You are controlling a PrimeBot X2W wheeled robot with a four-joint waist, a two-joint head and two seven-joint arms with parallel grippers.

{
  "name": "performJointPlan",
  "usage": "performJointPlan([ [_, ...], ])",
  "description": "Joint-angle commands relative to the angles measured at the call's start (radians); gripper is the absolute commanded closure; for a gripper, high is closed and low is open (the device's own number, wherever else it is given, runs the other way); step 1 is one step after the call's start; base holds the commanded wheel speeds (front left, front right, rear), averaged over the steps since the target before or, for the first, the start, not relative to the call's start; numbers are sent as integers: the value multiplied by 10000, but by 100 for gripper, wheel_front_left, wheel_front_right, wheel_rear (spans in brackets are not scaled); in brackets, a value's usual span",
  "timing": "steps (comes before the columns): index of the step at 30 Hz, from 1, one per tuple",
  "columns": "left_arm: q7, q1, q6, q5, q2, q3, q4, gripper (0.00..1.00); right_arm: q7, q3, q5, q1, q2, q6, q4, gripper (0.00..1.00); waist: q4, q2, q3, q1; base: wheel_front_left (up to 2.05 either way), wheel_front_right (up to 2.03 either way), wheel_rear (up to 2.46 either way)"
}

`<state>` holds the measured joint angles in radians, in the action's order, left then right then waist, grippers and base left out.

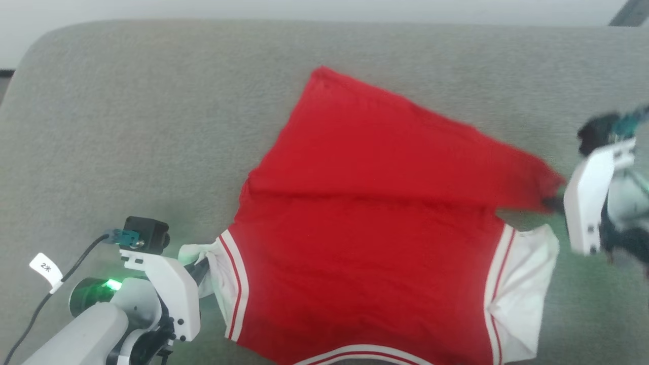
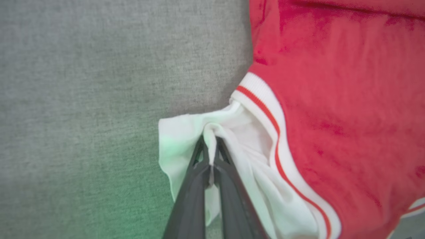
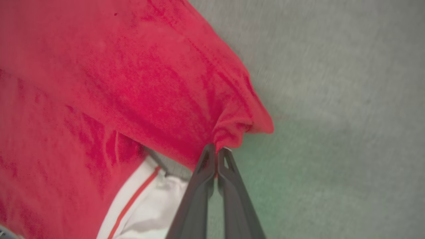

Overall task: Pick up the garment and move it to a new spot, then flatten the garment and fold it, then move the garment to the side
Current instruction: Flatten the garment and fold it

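A grey tabletop (image 1: 127,101) with a coarse, felt-like nap and a rounded far corner carries the garment (image 1: 365,243). The garment lies near the middle of the head view, toward 6 o'clock, plain red side up. Its long axis runs 6 to 12: the striped neck trim (image 1: 360,352) is at 6 and the hem end points toward 12. The hem half is lifted and doubled back across the body, forming a slanted flap. One flap corner peaks at 12 and the other is drawn out to 3. The knit is soft and faintly mottled.

The right gripper (image 3: 216,151) sits at 3 o'clock with its fingers pressed together on the bunched red hem corner. The left gripper (image 2: 209,142), at 8 o'clock, has its fingers clamped tight on a fold of the crumpled white sleeve (image 2: 179,139). The other white sleeve (image 1: 527,284) lies slack at 4 o'clock. Ribbed white-and-red armhole trim (image 1: 236,284) edges both.
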<state>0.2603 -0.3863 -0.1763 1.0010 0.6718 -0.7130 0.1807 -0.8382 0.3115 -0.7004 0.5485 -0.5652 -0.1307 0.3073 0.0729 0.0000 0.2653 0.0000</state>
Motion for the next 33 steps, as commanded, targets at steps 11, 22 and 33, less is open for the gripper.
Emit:
performJointPlan([
  [11, 185, 130, -297, 121, 240, 96, -506, 100, -442, -2571, 1048, -4266, 1646, -1, -2531, 100, -506, 0, -94, 0, 0, 0, 0],
  [22, 204, -9, -327, 95, 119, 28, -468, 100, 214, -3010, 2051, -5253, 2902, 1, -2351, 0, -457, 0, 21, 0, 0, 0, 0],
  [33, 168, 190, -391, 111, 117, -36, -537, 100, -67, -3724, 2199, -4795, 2707, -2, -5108, 0, -380, 0, -130, 0, 0, 0, 0],
])
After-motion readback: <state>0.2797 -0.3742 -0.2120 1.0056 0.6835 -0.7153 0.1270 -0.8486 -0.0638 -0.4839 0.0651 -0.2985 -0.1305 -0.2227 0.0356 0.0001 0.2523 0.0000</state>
